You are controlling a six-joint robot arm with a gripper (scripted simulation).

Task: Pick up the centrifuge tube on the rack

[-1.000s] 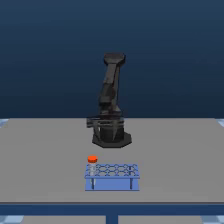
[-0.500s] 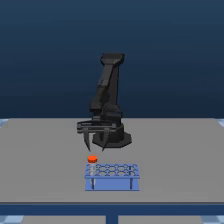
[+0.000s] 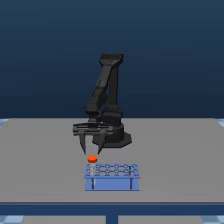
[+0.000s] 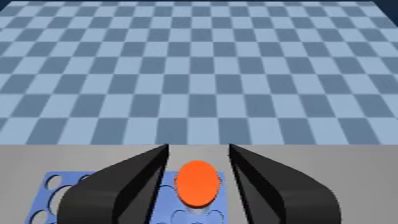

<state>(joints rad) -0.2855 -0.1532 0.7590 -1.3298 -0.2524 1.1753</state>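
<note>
Hovering tool point(image 3: 91, 149) spread, just above centrifuge tube point(image 3: 92, 160) in rack point(image 3: 112, 177)

Flat even synthetic light, no glare; faint shadows; exterior view soft, low-resolution; wrist view sharper.

Open pincer point(image 4: 197, 167) fingers flank the centrifuge tube point(image 4: 197, 183) on the rack point(image 4: 53, 192)

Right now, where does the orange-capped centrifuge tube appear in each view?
Exterior view: centrifuge tube stands at the rack's end toward the exterior view's left, just below the gripper.
Wrist view: its orange cap shows between the open jaws.
Shared landmark: the blue rack.
</note>
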